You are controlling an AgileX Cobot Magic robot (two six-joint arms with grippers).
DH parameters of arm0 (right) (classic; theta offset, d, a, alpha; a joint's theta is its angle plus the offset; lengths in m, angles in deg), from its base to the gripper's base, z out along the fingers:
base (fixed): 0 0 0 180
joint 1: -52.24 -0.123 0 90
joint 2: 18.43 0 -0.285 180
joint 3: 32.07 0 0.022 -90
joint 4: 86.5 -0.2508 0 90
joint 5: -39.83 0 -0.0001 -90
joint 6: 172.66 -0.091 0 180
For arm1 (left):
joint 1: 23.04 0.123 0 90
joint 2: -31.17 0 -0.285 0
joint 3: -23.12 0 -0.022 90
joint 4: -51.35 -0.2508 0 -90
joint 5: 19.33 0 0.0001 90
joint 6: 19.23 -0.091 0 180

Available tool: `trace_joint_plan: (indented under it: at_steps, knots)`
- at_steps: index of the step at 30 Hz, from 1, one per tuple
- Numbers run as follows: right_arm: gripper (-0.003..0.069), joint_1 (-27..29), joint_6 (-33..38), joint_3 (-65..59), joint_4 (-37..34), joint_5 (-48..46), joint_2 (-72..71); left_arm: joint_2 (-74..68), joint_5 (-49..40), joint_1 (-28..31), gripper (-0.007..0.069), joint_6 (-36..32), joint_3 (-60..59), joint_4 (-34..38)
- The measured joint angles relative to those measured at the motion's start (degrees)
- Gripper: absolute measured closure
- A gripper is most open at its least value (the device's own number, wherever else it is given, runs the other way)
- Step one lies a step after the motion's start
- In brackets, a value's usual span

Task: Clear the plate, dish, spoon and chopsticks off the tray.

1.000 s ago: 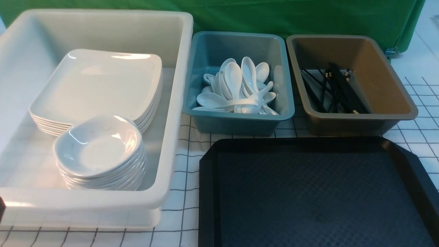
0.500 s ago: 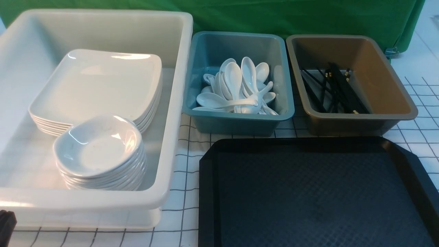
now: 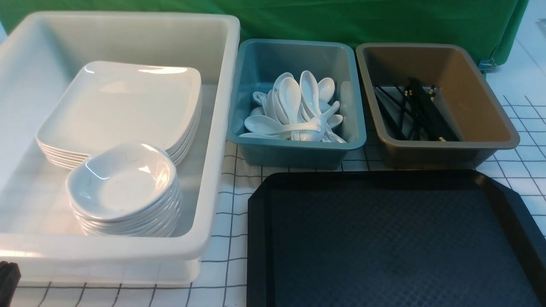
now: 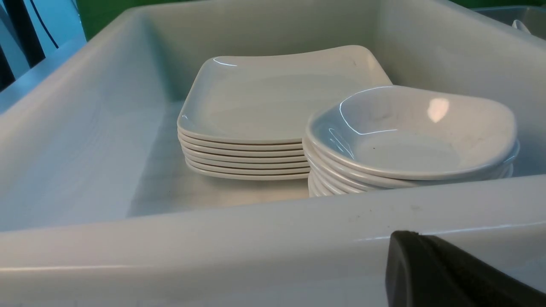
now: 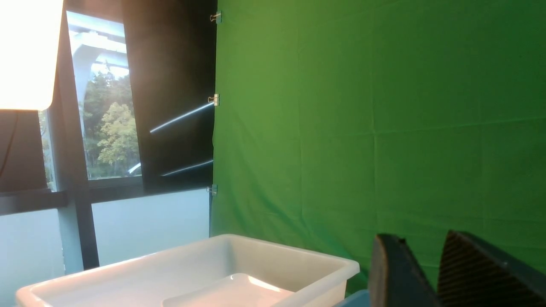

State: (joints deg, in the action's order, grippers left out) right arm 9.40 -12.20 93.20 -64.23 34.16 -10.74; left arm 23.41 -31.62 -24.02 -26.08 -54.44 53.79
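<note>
1. Two tools: my left tool [image 3: 7, 277] sits with its fingers together, empty, low by the white bin's [image 3: 128, 251] near wall.
2. My right tool [image 5: 431, 273] has a narrow gap between its fingers and holds nothing.
3. The tray [image 3: 384, 243] lies bare on the tabletop [image 3: 226, 238].
4. Beyond: plates [image 3: 123, 102], dishes [image 3: 123, 183], spoons [image 3: 298, 111], chopsticks [image 3: 418, 111] in bins.
5. No writing readable.

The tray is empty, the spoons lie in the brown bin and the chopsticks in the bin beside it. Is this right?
Not quite. In the front view the spoons lie in the teal bin; the chopsticks are in the brown bin beside it. The tray is empty.
</note>
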Motion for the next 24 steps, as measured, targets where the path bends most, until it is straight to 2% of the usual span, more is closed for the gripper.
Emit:
trace_joint_plan:
  at_steps: [5,7,9,11,14,21,24]
  knots:
    - [0.0469,0.0,0.1,0.0,-0.1,0.0,0.0,0.0,0.0,0.0,0.062,0.0,0.0,-0.5]
    - [0.0464,0.0,0.5,0.0,-2.1,0.0,0.0,0.0,0.0,0.0,0.062,0.0,0.0,-0.6]
    - [0.046,0.0,4.6,0.0,-7.7,0.2,0.0,0.0,0.0,0.0,0.062,0.0,0.0,-0.6]
    - [0.0455,0.0,11.4,0.0,-15.3,0.2,0.0,0.0,0.0,0.0,0.062,0.0,0.0,-0.6]
    - [0.0446,0.0,20.2,0.0,-22.3,0.4,0.0,0.0,0.0,0.0,0.062,0.0,0.0,-0.6]
    - [0.0426,0.4,23.9,0.0,-24.8,-0.4,0.0,0.0,0.0,0.0,0.062,0.0,0.0,-0.6]
    - [0.0422,6.1,24.2,-0.2,-24.8,-3.0,0.0,0.0,0.0,0.0,0.062,0.0,0.0,-0.6]
